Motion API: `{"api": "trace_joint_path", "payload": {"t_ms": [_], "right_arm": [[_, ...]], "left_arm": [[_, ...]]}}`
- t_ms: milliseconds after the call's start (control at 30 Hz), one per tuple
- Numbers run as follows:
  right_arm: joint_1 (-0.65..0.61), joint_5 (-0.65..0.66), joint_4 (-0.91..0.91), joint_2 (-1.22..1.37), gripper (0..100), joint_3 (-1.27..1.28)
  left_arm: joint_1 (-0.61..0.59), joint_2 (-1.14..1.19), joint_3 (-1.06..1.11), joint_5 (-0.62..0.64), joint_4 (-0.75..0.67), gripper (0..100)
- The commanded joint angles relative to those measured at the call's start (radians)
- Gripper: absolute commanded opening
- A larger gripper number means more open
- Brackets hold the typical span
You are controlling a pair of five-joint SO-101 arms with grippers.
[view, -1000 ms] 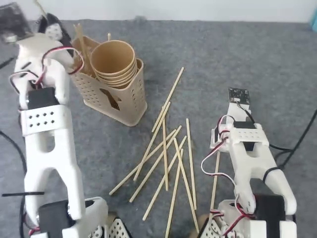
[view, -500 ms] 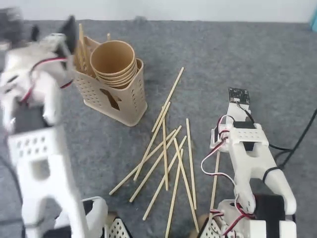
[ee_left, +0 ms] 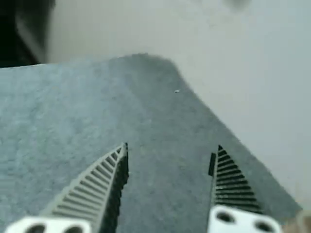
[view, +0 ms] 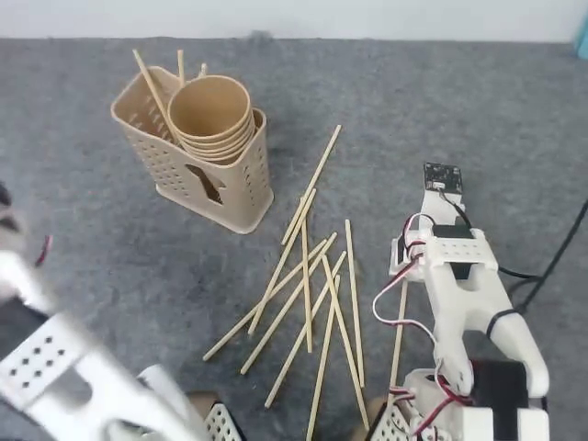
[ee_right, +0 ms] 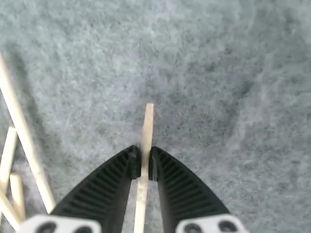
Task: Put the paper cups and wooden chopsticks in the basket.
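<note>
A beige slotted basket (view: pixel 234 197) stands at the back left, with a stack of paper cups (view: pixel 209 110) and a few wooden chopsticks (view: pixel 151 81) upright inside. Several loose chopsticks (view: pixel 304 276) lie crossed on the grey carpet mid-table. My right gripper (ee_right: pixel 144 156) is shut on one chopstick (ee_right: pixel 146 125), low over the carpet; that stick (view: pixel 399 335) runs beside the right arm (view: pixel 457 276). My left gripper (ee_left: pixel 170 151) hangs open with nothing between its fingers, facing bare carpet and a wall. The left arm (view: pixel 46 363) is at the near left corner.
Grey carpet (view: pixel 441 101) covers the table, with a pale wall along its far edge. More chopstick ends (ee_right: pixel 19 131) lie beside the right gripper. A black cable (view: pixel 551 262) trails at the right edge.
The left arm has swung away from the basket down to the near left corner, leaving the chopsticks standing in the basket. The right arm has not moved.
</note>
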Motion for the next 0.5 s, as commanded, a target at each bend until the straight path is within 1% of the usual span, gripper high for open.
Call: {"api": "trace_joint_path", "payload": {"t_ms": [0, 100, 233, 367, 467], "right_arm": [[-0.007, 0.021, -0.004, -0.022, 0.8, -0.002], [-0.005, 0.021, 0.028, -0.062, 0.8, -0.003], [-0.025, 0.021, 0.193, -0.249, 0.8, -0.028], [-0.03, 0.021, 0.36, -0.532, 0.8, -0.071], [-0.031, 0.038, 0.384, -0.759, 0.8, -0.107]], "left_arm": [[-0.066, -0.023, 0.363, 0.003, -0.238, 25], [-0.066, -0.018, 0.51, -0.101, -0.344, 25], [-0.048, -0.017, 0.639, -0.121, -0.419, 25], [-0.006, -0.015, 0.667, -0.172, -0.433, 25], [0.028, -0.017, 0.691, -0.21, -0.433, 25]]}}
